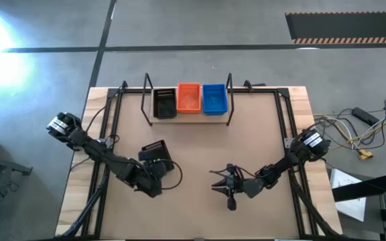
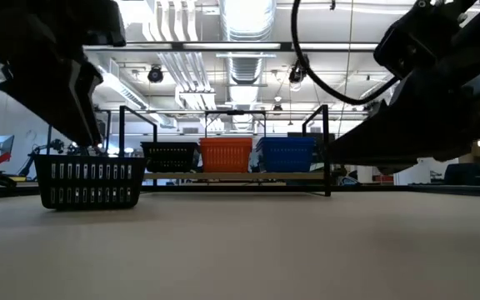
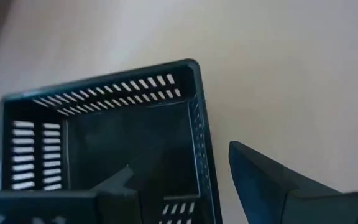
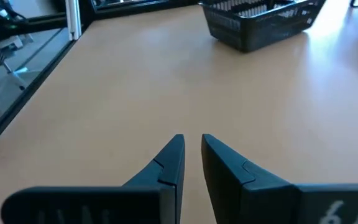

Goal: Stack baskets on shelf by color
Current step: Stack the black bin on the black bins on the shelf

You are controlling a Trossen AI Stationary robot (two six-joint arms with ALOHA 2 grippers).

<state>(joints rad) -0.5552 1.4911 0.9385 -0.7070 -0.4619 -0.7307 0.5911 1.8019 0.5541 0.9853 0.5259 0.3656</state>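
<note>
One black basket (image 1: 154,150) sits loose on the desk (image 1: 200,157); your left claw (image 1: 158,169) straddles its near wall, fingers apart, seemingly not yet clamped. The shelf (image 1: 187,115) already holds black, orange and blue stacks. Your right claw (image 4: 191,152) waits mid-desk, nearly together, empty. Next you need to pinch that wall, then lift onto the black stack (image 1: 164,104).

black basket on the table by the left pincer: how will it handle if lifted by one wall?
Black basket looks like thin slotted plastic, so probably light and fairly stiff. Gripped by one wall, as the left pincer straddles it, it may tilt. Flat base: unlikely to roll.
</note>
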